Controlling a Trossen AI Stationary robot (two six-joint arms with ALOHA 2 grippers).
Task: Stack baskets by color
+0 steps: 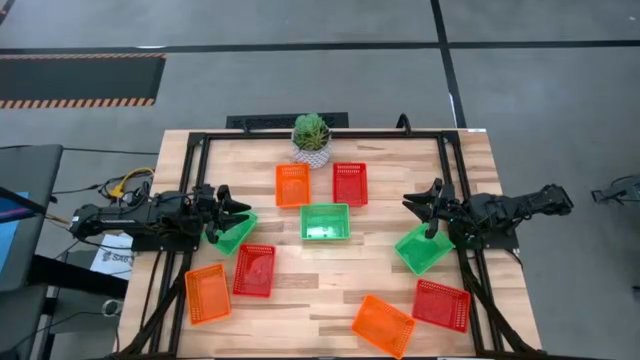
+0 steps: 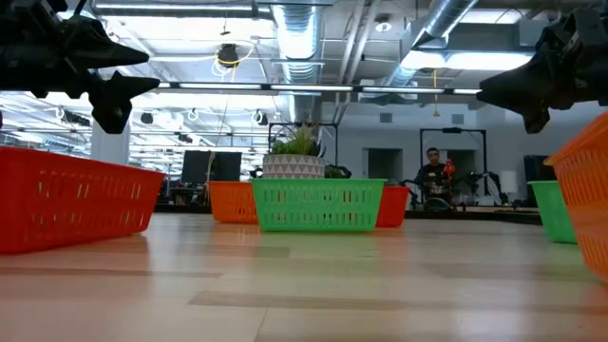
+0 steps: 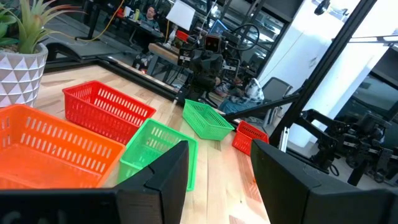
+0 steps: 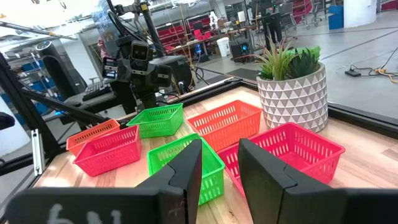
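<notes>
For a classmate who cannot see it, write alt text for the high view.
Nine small mesh plastic baskets, three orange, three red, three green, lie unstacked on a wooden table. The left gripper and right gripper, both empty, each hover over a green basket; a potted plant stands at the far edge.

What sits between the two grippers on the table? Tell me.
In the high view, the middle green basket lies between the left gripper and the right gripper; bare wood flanks it on both sides.
</notes>
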